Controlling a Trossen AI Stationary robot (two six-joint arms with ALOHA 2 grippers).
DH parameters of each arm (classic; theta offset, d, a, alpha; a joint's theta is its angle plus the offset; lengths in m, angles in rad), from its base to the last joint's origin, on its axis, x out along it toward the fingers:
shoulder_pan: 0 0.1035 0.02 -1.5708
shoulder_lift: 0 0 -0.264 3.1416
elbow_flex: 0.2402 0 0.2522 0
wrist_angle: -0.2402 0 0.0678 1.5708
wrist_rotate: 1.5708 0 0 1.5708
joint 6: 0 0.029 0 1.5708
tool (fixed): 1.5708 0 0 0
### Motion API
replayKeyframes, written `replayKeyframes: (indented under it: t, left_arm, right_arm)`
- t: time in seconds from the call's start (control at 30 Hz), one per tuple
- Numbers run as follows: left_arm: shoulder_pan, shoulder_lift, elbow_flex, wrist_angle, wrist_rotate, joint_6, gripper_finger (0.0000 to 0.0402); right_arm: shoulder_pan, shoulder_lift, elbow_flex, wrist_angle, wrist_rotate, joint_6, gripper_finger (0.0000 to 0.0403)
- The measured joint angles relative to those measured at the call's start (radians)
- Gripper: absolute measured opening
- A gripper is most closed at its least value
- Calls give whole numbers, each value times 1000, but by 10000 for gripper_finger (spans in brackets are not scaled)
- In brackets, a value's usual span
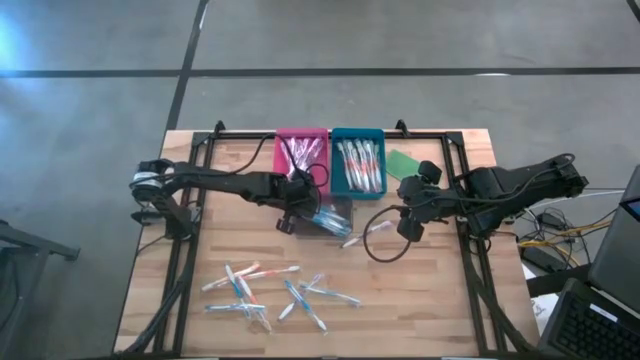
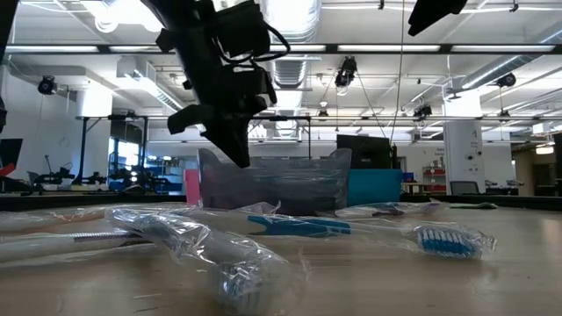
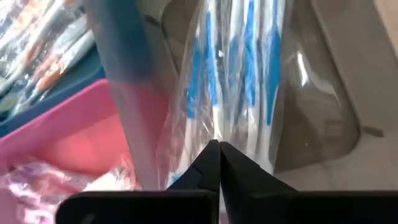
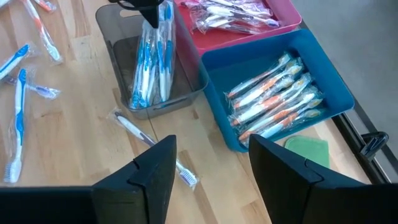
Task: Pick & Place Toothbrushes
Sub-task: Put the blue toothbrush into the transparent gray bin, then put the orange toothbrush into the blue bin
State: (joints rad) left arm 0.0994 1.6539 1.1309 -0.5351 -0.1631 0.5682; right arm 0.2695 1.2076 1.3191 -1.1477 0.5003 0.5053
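- On the near part of the wooden tabletop [image 1: 200, 310], toothbrushes [image 1: 250, 290] lie scattered, each a slim stick sealed in crinkly clear film with blue or orange accents; they look light and slippery, so I judge a pinch at mid-handle safer than at the loose wrap ends.
- The left gripper [image 1: 297, 196] hangs over the smoky clear tray [image 4: 118, 46], its jaws pressed together, with blue brushes [image 4: 151, 71] in the tray below; the left wrist view shows the tips meeting at the wrap of these brushes, but I cannot tell whether any film is pinched.
- The step looks like dropping a blue brush into that tray: lift straight up and check the film does not cling.
- Behind it, the pink tray [image 1: 300, 150] holds pink-accented brushes; the blue tray [image 1: 358, 163] beside it holds orange ones. Both are rigid plastic with upright walls.
- A flat green piece [image 1: 405, 162] lies just right of the blue tray.
- The right gripper [image 1: 408, 222] waits with jaws wide and empty, near one stray brush [image 1: 365, 235].
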Motion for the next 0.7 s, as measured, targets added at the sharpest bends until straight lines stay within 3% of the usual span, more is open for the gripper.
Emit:
replayKeyframes:
  t: [0.13,0.3,0.7]
  left_arm:
    - [0,0,-8,11,54,1,14]
    - [-5,-25,15,-23,-38,0,17]
    - [-39,-261,55,-66,-37,-103,21]
  right_arm:
    - [0,0,0,0,0,0,200]
    - [0,0,0,0,0,0,207]
    - [0,0,-6,4,0,0,192]
